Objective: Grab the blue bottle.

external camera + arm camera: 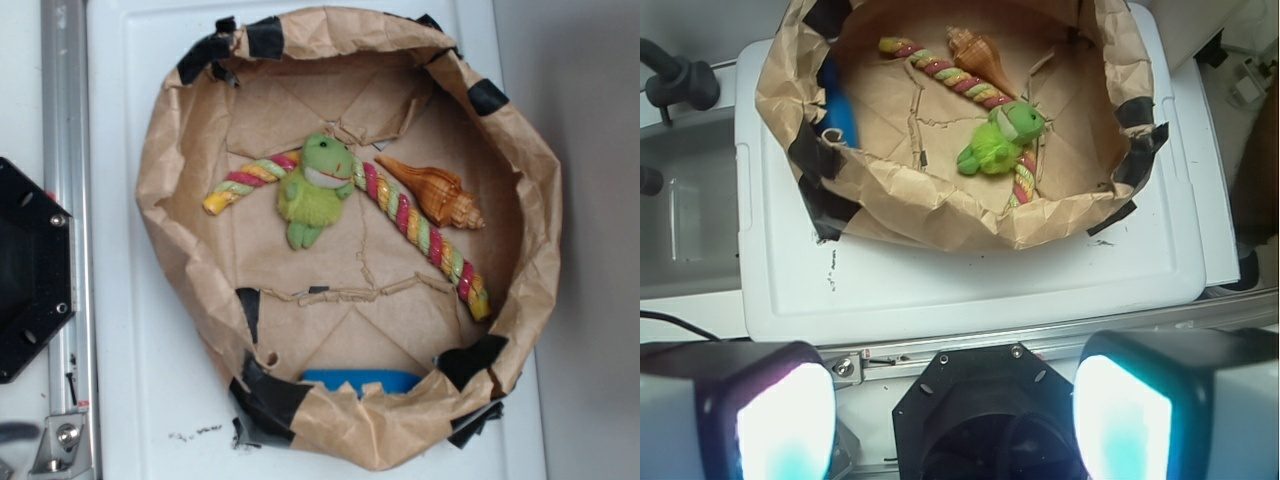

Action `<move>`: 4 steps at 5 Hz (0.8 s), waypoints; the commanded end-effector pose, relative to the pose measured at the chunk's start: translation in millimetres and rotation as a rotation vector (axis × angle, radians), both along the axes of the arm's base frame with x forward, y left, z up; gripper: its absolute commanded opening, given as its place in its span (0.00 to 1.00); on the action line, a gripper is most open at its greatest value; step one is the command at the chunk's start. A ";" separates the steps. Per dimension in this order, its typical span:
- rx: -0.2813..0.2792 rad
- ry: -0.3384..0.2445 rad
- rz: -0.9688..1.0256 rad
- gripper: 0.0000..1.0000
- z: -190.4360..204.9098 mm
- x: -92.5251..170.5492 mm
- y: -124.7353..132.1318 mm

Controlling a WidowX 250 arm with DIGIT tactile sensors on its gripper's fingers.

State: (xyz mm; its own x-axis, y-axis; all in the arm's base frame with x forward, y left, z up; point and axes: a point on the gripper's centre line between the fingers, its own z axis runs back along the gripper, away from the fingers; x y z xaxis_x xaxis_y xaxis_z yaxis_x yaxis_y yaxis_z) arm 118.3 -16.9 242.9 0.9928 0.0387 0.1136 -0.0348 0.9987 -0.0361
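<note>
A: Where is the blue bottle [362,381]?

B: Inside the brown paper basin [165,170], tight against its wall at the bottom of the exterior view. The crumpled rim hides most of it — only a sky-blue strip shows. In the wrist view it is a blue sliver [836,100] behind the left wall.

A: Which way does it lie?

B: Flat, its long axis running left to right in the exterior view, along the wall. Which end is the neck, I cannot tell (both ends are covered by paper and black tape).

A: Any writing or labels?

B: Nothing I can read on the bottle or anywhere else.

A: And the tool?

B: The tool [955,425] sits at the bottom of the wrist view, over the robot's black base, well apart from the basin. Its two pads [775,425] stand wide apart, glowing pale, with nothing between them and touching nothing.

A: What else lies in the basin?

B: A green plush frog [314,188] near the middle, lying over a striped twisted rope [420,228], and an orange-brown shell [433,192] just beside the rope — all well apart from the bottle. The basin stands on a white worktop [160,390].
</note>
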 end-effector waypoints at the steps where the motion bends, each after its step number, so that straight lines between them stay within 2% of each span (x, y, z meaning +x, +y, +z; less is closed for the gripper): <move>1: 0.000 0.000 0.000 1.00 0.0 0.0 0.0; 4: -0.062 -0.146 -0.150 1.00 -62.8 104.5 26.1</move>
